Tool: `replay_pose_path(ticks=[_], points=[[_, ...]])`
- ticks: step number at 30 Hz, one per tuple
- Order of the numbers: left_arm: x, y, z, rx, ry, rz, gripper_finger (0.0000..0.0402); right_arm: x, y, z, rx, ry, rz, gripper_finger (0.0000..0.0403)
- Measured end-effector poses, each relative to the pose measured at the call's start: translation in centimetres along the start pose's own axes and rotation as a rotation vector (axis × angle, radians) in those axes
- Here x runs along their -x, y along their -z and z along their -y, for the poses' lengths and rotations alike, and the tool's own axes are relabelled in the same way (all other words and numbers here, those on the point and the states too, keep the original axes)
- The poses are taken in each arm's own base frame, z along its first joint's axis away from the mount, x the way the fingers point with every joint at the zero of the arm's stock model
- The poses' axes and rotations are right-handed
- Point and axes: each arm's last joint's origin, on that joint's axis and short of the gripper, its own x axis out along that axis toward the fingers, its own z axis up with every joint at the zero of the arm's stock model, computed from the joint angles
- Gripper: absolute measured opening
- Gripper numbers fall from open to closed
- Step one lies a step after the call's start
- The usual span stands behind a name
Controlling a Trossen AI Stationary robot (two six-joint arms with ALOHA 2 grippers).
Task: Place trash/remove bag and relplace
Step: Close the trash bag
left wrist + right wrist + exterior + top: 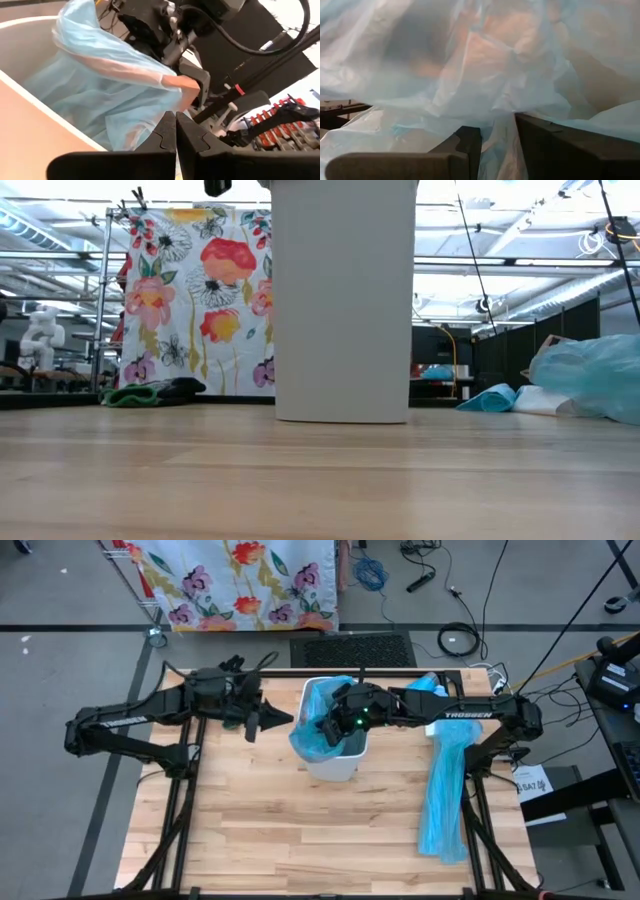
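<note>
Wood-plank worktop [300, 830], grey floor and flowered cloth [240, 580] beyond its far edge. White bin [335, 765] mid-worktop, blue bag [310, 735] inside. Right gripper [497, 137] part open, bag film between its fingers; left gripper [176, 132] closed, empty, beside bin. Trash hidden.

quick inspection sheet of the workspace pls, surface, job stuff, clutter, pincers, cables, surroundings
surface: wooden table, mostly bare.
job's things: white bin mid-table, blue bag lining it; loose trash: nothing seen.
clutter: long blue plastic strip along the table's right side.
grippers: left pincer shut, beside the bin's left rim; right pincer inside the bin, part open, bag film between its fingers.
cables: several on the floor behind the table.
surroundings: floral cloth on a rack behind; black mat.
</note>
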Motion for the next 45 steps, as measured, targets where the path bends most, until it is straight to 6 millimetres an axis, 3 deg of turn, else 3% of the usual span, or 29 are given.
replay_pose_path(ticks=[10, 27, 45], points=[[-0.6, 0.9, 1.1, -0.017, -0.038, 0.028, 0.0, 0.0, -0.3, 0.3, 0.001, -0.013, -0.009, 0.0093], [-2.8, 0.6, 0.6, -0.052, -0.062, 0.087, 0.0, 0.0, -0.3, 0.2, 0.019, -0.02, -0.005, 0.0093], [-2.9, 0.6, 1.1, -0.058, 0.01, 0.077, 0.0, 0.0, -0.3, 0.1, 0.008, -0.038, -0.02, 0.0093]])
